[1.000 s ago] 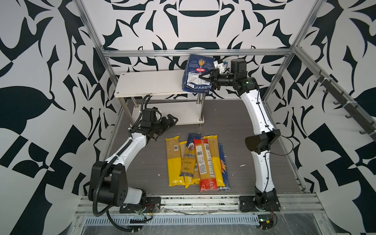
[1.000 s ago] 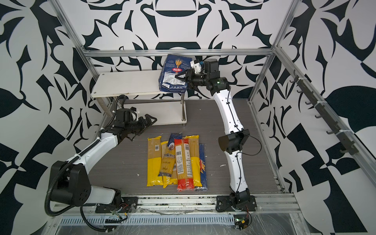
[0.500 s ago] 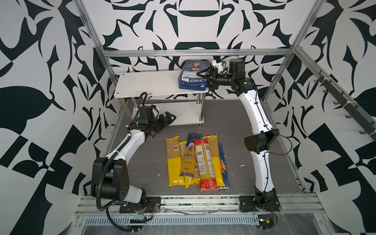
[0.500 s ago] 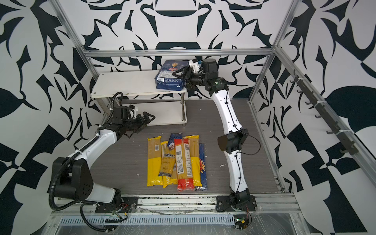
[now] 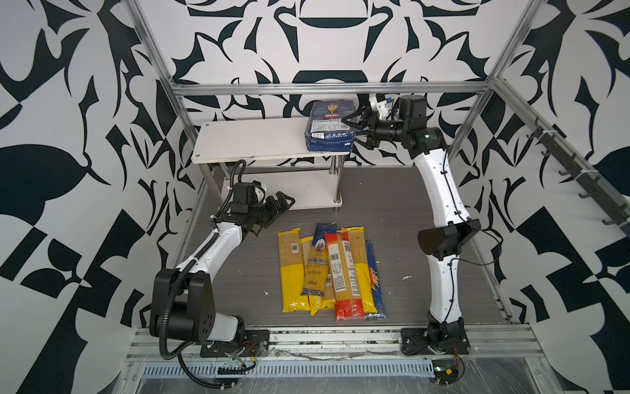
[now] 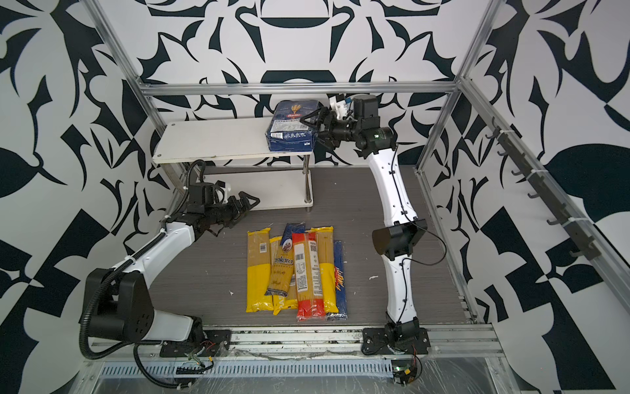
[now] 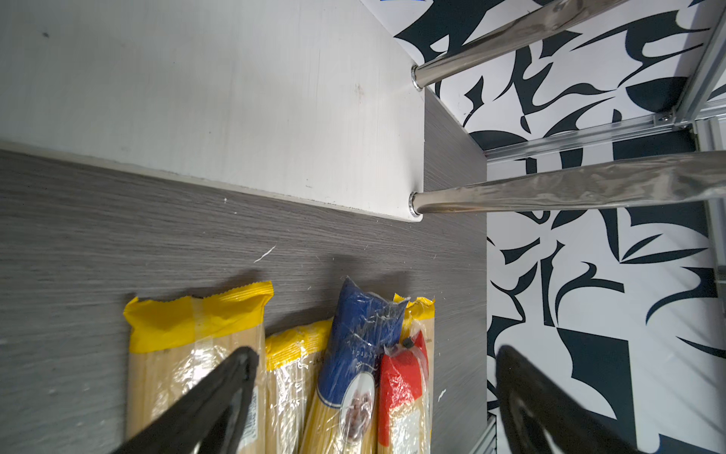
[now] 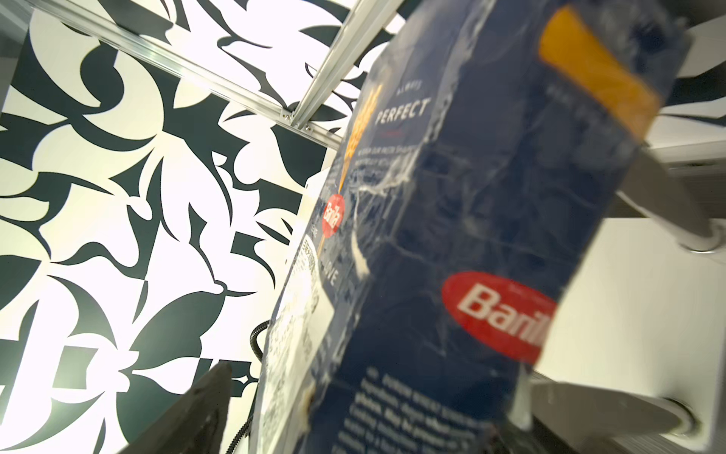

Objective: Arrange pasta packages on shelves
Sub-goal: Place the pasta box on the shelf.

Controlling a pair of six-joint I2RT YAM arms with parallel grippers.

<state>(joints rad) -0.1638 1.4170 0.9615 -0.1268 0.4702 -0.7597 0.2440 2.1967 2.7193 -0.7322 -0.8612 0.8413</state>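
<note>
Black-and-white leaf-patterned walls are enclosing a grey wood-grain table. In both top views the right gripper is standing with its jaws spread apart, gripping nothing and straddling the 3 o'clock edge of the wide dark-blue bag. That bag is lying flat at the 3 o'clock end of the top board of the shelves, at the table's 12 o'clock. The right wrist view is showing "Barilla" in a red oval and "PERFECT" on it.

Backing out well probably means drawing straight toward 3 o'clock with the jaws wide, so no finger is catching the plastic and dragging the bag off the board's end.

The left gripper is hovering wide open and empty at 10 o'clock of the spaghetti packs, which are lying on the table unshelved; one yellow pack is reading "ankara".
</note>
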